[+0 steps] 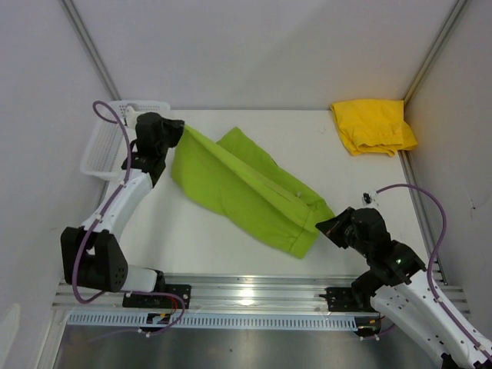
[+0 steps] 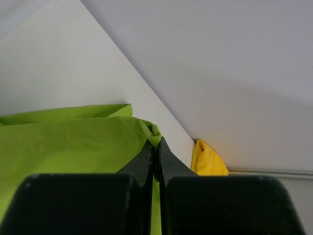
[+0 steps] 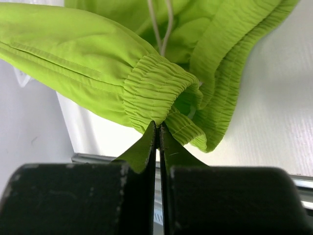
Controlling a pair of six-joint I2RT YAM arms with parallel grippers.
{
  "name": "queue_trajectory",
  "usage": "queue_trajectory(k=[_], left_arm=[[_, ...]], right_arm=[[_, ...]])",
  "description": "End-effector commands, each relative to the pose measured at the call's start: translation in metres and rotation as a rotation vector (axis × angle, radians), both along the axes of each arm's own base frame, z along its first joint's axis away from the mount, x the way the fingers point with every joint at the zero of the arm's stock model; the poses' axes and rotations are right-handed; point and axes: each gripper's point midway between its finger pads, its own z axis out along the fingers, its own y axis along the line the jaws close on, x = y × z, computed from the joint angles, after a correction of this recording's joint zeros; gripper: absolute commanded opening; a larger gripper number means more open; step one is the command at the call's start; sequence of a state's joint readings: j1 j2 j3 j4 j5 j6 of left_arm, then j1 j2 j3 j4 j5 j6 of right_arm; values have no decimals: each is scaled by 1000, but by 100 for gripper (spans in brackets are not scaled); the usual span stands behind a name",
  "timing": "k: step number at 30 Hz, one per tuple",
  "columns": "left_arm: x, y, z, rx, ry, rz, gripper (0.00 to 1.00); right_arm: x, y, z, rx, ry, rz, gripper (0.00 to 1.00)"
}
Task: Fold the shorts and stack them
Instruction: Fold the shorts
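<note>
The lime green shorts [image 1: 246, 188] stretch diagonally across the white table, held at both ends. My left gripper [image 1: 178, 134] is shut on the leg-hem corner at the upper left, and that green cloth [image 2: 73, 142] shows pinched between its jaws [image 2: 155, 144]. My right gripper [image 1: 327, 225] is shut on the elastic waistband [image 3: 161, 93] at the lower right, the band bunched at the fingertips [image 3: 158, 128]. The yellow shorts [image 1: 373, 125] lie folded in the far right corner, and their edge [image 2: 208, 159] peeks past my left fingers.
A white mesh basket [image 1: 108, 146] sits at the far left edge behind my left arm. Grey walls close in the table on three sides. A small dark camera sits on the right arm. A metal rail [image 1: 254, 296] runs along the near edge.
</note>
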State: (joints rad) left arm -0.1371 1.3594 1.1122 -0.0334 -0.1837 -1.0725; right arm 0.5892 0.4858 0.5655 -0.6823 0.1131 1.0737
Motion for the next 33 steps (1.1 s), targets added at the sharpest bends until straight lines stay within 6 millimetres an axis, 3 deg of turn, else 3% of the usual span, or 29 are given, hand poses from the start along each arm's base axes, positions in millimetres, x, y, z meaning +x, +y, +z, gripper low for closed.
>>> queue_trajectory(k=[1, 6, 16, 22, 27, 31, 33], left_arm=[[26, -4, 50, -20, -184, 46, 0], [48, -17, 40, -30, -221, 38, 0], [57, -35, 79, -29, -376, 27, 0], [71, -53, 86, -26, -413, 2, 0], [95, -68, 53, -19, -356, -11, 0], [105, -69, 26, 32, -273, 13, 0], [104, -66, 28, 70, -270, 29, 0]], right_arm=[[6, -20, -17, -56, 23, -103, 0], [13, -33, -23, -83, 20, -173, 0], [19, -49, -34, -95, 34, -263, 0], [23, -57, -42, -91, 46, -316, 0], [33, -62, -46, -86, 36, -363, 0], [41, -68, -50, -112, 52, -392, 0], [44, -64, -51, -110, 51, -372, 0]])
